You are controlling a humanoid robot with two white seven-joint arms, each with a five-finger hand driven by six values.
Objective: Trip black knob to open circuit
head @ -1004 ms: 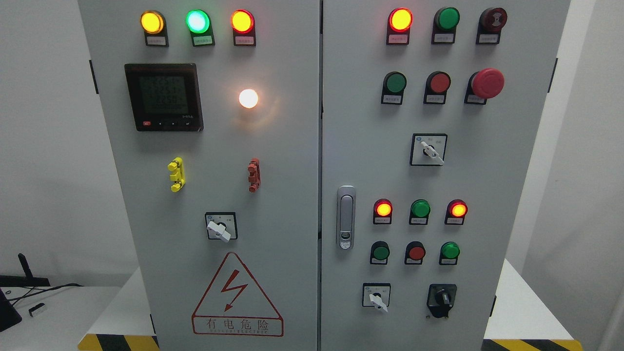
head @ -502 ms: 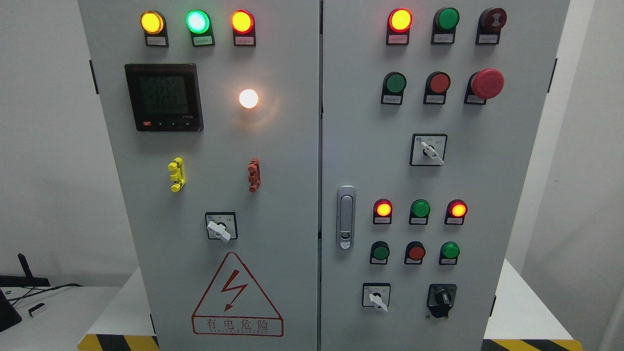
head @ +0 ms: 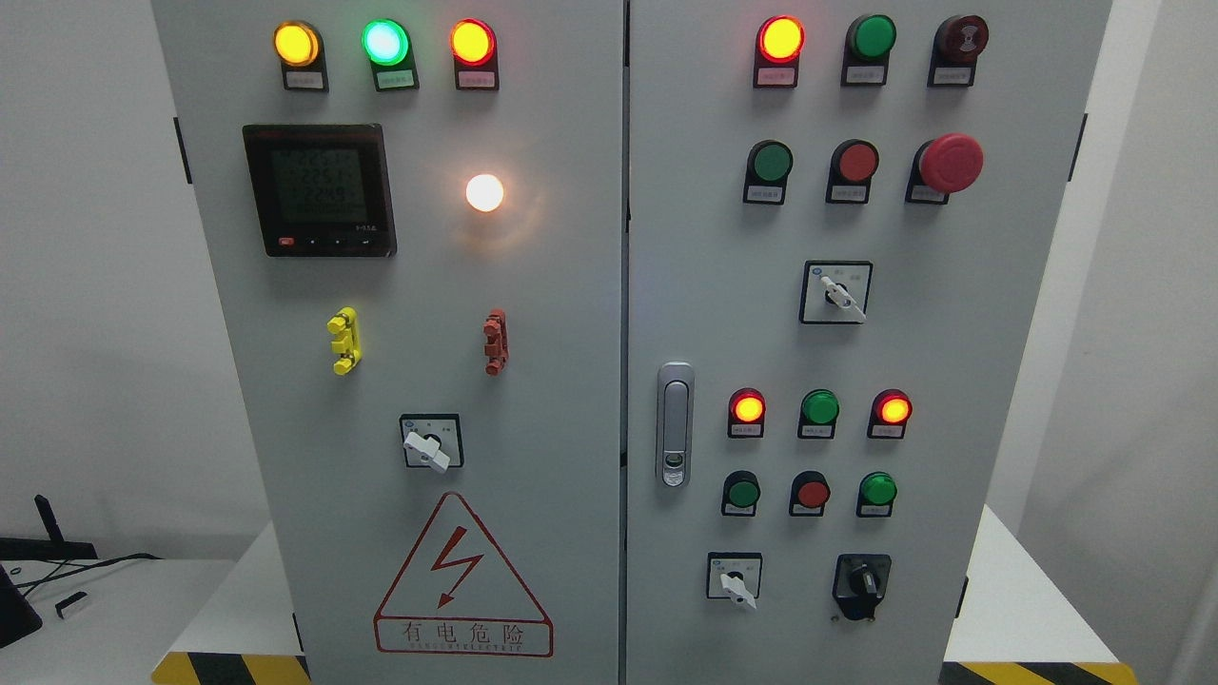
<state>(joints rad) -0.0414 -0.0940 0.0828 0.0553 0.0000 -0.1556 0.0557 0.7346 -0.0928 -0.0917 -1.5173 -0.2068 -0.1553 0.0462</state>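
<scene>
Standing next to this rig and honestly nothing is happening yet. Neither robot hand is showing up in the head view at all, so I can't tell if the fingers are open or curled.

The grey control cabinet (head: 571, 285) is filling pretty much the whole view, both doors shut. The black knob (head: 862, 580) is sitting way down at the lower right of the right-hand door, just right of a small white selector switch (head: 735, 578) and below a row of three push buttons. Its pointer is looking roughly upright, maybe leaning a touch, hard to say at this size. Nothing is touching it.

Indicator lamps are glowing all over: the amber, green and red trio along the top left, a white lamp (head: 484, 192) near the digital meter (head: 320, 189), and a couple of red ones mid-right. So I'm guessing the circuit is live and the trip isn't done. What's left is basically everything: an arm coming into view, reaching low right, gripping that knob and twisting it.
</scene>
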